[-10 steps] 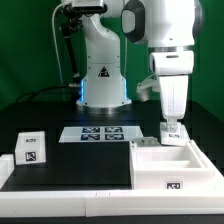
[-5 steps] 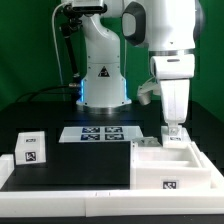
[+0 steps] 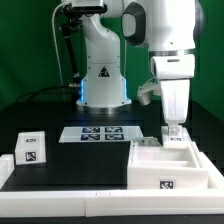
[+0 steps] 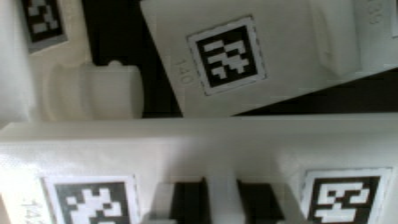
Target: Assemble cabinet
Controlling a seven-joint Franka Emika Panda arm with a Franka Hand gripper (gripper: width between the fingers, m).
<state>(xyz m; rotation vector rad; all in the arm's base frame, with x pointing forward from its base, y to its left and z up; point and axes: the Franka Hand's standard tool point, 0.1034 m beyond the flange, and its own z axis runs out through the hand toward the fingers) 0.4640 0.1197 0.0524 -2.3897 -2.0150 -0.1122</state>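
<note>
The cabinet box (image 3: 166, 176), large, white and with recesses, lies at the exterior view's right with a tag on its front face. My gripper (image 3: 172, 130) stands straight down at the box's far wall, jaws closed on a separate white tagged piece. In the wrist view the gripper (image 4: 222, 197) holds this white tagged piece, a thin white strip between the dark fingers (image 4: 185, 200). Beyond it lies another white tagged part (image 4: 222, 58). A small white tagged drawer block (image 3: 32, 150) stands at the exterior view's left.
The marker board (image 3: 97, 133) lies flat in the middle in front of the robot base (image 3: 103, 85). A low white rim (image 3: 70, 190) runs along the table's front. Another tagged white piece (image 4: 45, 25) shows at the wrist view's corner.
The cabinet box has shifted slightly toward the exterior view's left with the gripper at its far wall. The drawer block has not moved.
</note>
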